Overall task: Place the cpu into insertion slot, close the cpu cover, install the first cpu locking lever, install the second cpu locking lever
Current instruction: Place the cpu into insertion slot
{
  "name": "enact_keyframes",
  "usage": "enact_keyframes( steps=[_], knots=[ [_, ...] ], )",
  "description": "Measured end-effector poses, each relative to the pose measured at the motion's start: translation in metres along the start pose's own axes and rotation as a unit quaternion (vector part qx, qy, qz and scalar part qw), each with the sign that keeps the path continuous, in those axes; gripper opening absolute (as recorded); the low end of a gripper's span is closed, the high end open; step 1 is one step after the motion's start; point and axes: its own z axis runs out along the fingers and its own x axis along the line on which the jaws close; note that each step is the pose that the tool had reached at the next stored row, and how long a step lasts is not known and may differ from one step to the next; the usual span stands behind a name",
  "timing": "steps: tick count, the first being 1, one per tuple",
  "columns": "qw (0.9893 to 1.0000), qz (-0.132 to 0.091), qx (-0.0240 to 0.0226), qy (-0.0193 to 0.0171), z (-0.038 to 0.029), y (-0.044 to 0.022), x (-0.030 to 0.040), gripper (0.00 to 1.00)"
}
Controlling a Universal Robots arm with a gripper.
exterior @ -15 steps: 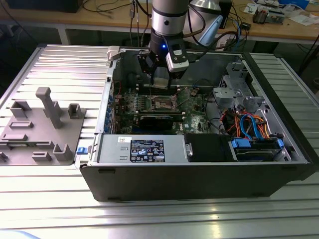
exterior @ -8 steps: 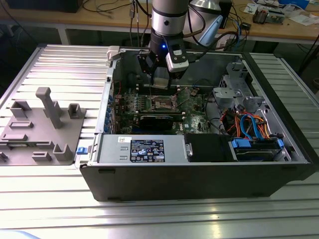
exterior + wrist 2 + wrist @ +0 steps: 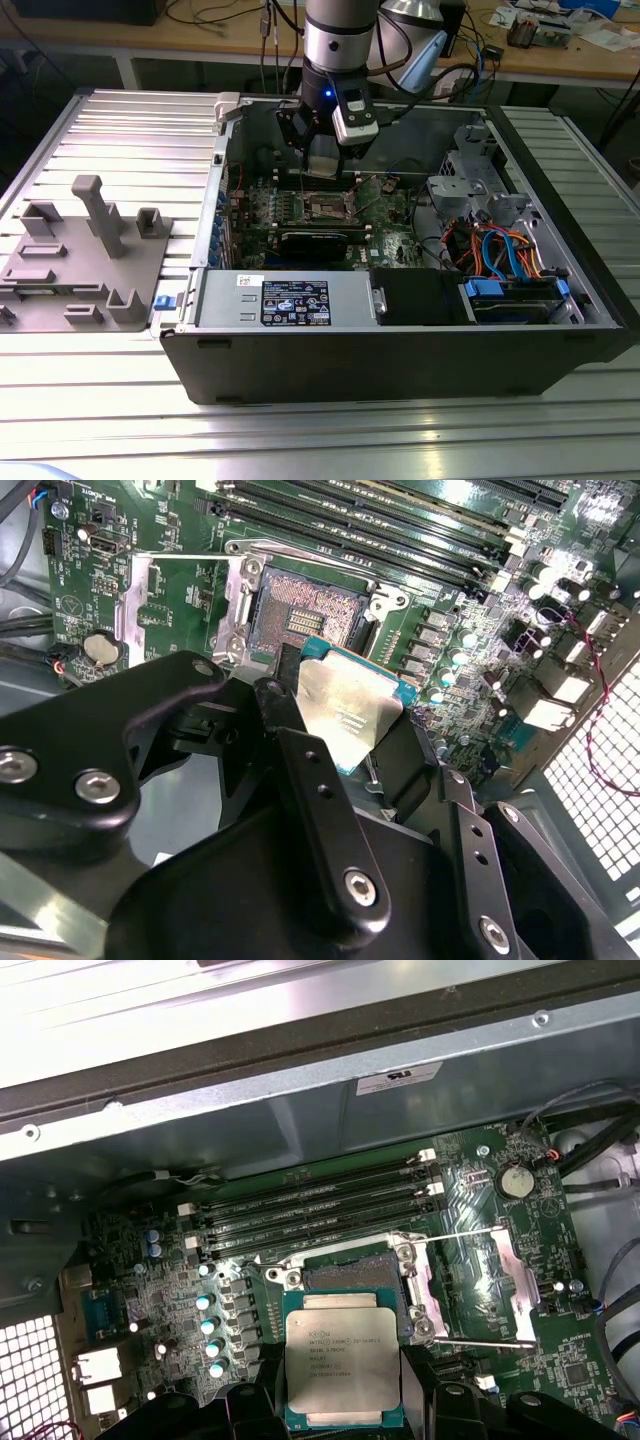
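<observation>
The gripper (image 3: 322, 160) reaches down into the open case (image 3: 400, 370), its jaws part open on 2 opposite edges of the cpu (image 3: 342, 1365). In both wrist views the chip hangs above the board (image 3: 500, 1380), just beside the slot (image 3: 350, 1272) and not yet over it, metal top facing up. The slot lies bare, its dark centre exposed, and the cover (image 3: 482, 1285) is swung open and lies flat next to it, so nothing is seated or locked yet. The main risk, as I judge it, is to the slot's contacts: if the chip comes down offset, turned the wrong way or tilted, a corner can dig in and bend them. Whether the chip is level with the board cannot be told from these views. The grip is on thin edges alone, so a slip could drop the cpu onto the slot or onto the 4 memory slots (image 3: 320, 1210) nearby. The fingers (image 3: 300, 770) also sit near the slot's metal rim and could catch it on the way down.
</observation>
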Motion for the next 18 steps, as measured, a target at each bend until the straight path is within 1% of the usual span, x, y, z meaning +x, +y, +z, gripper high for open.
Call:
enact_keyframes(
  steps=[18],
  knots=[
    [1.0000,0.008,0.0005,-0.0007,0.0005,-0.0001,0.0000,0.55]
  ],
)
